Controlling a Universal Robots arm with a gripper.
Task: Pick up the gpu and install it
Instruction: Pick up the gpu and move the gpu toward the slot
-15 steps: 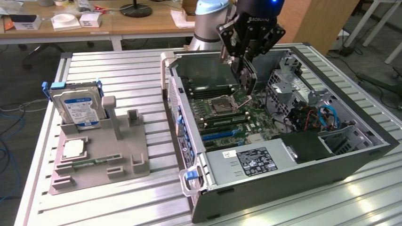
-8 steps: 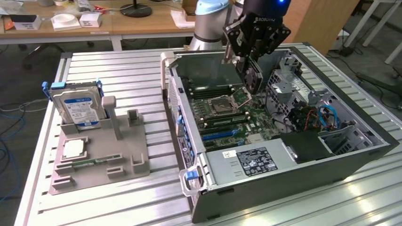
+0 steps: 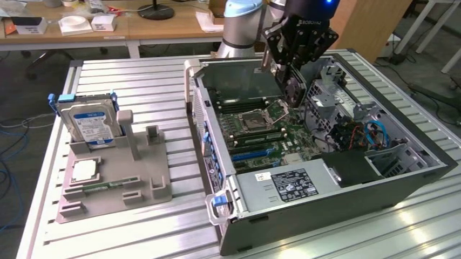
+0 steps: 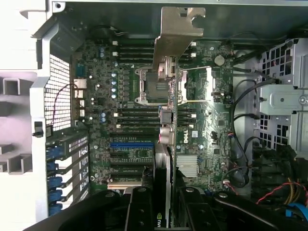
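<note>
- Here, the gpu (image 4: 175,38) hangs edge-on between the fingers of your gripper (image 4: 166,207), which is clenched on the card; its silvery bracket sits at the far end.
- Directly below the gripper you see the motherboard (image 4: 202,125).
- Around that lies the open computer case (image 3: 403,178).

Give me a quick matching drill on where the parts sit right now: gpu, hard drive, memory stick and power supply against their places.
Things:
1. gpu
2. hard drive
3. memory stick
4. power supply

Places:
A. standing upright in the grey holder
B. fixed in a corner of the open case
C. clamped in the gripper over the motherboard
D. lying flat in the grey holder

Pairs: 1-C, 2-A, 3-D, 4-B.
</note>
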